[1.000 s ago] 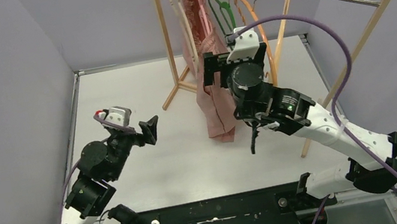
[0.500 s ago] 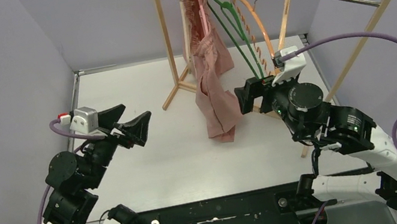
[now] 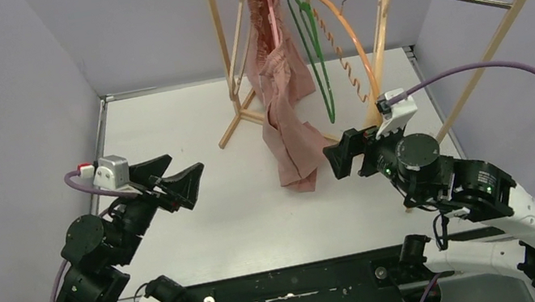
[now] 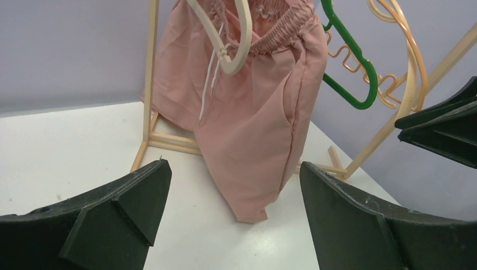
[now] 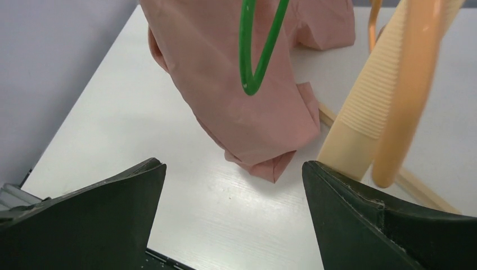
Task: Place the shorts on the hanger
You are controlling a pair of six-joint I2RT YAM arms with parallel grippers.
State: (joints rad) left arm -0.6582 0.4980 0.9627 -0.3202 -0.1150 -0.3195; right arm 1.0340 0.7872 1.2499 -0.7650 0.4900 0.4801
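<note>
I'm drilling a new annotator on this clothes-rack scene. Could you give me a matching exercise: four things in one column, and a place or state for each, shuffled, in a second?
Things:
1. shorts
2. green hanger
3. orange hanger
4. left claw

Place or state:
a. open, holding nothing
b. bare, beside the shorts
c. right of the green hanger
d. pink cloth, hanging down

Pairs: 1-d, 2-b, 3-c, 4-a

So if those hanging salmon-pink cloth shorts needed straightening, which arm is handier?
Probably right: the open right gripper sits nearer the dusty-pink cloth shorts' low hem than the open left gripper, though a green plastic hanger dangles close.
</note>
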